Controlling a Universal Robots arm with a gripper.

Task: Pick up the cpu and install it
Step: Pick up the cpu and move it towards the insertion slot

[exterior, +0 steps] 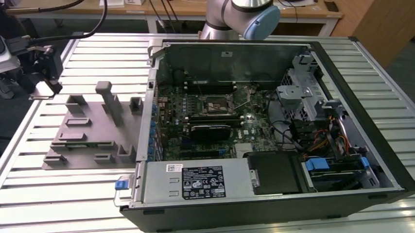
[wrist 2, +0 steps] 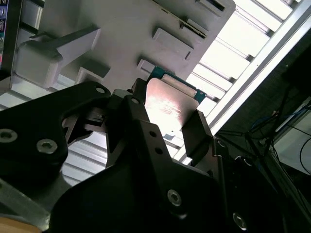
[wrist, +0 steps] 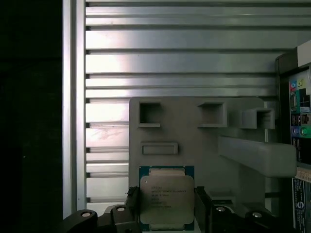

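We saw the gripper (wrist: pixel 166 209) with its jaws closed on the cpu (wrist: pixel 166 193), pinching two opposite edges. The chip was held flat at the edge of the fixture (wrist: pixel 194 141); it did not rest on the fixture but hung well above it. We judged it light, stiff and thin, with a smooth lid and a fragile underside, so best held by its rim with modest force.
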